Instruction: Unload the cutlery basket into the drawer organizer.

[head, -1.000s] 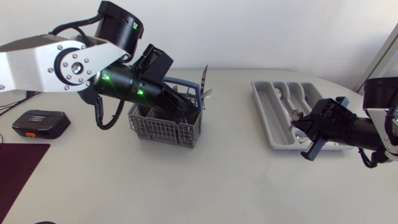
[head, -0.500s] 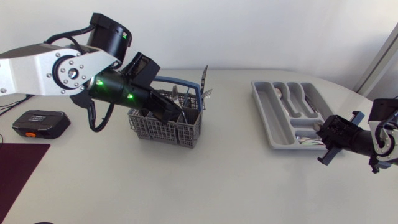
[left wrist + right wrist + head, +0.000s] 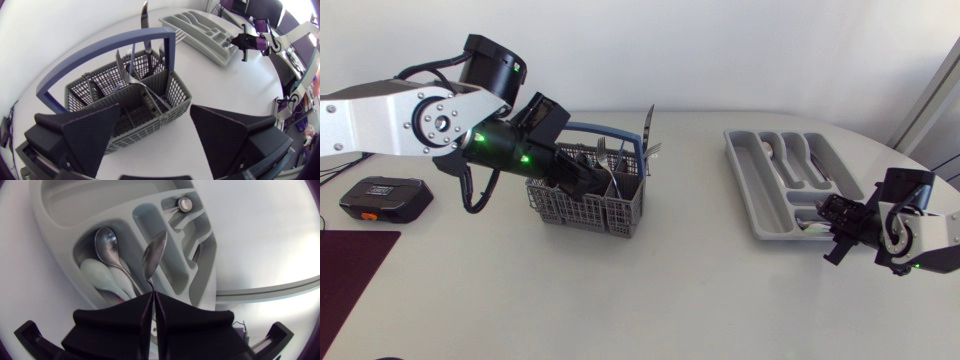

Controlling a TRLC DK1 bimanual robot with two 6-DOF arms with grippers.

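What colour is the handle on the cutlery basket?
The handle is blue, arching over the grey basket; it shows best in the left wrist view.

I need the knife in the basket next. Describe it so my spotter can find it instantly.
Start at the grey cutlery basket with the blue handle, on the table's left half. On its side facing the drawer organizer, at the far corner, stands the knife. It is a dark, narrow blade rising above the handle, far taller than the forks beside it.

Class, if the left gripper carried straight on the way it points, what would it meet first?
Most likely the grey cutlery basket: the open left gripper points straight at its near mesh wall and dividers, close ahead. Depth is unclear, so it might touch the cutlery inside first.
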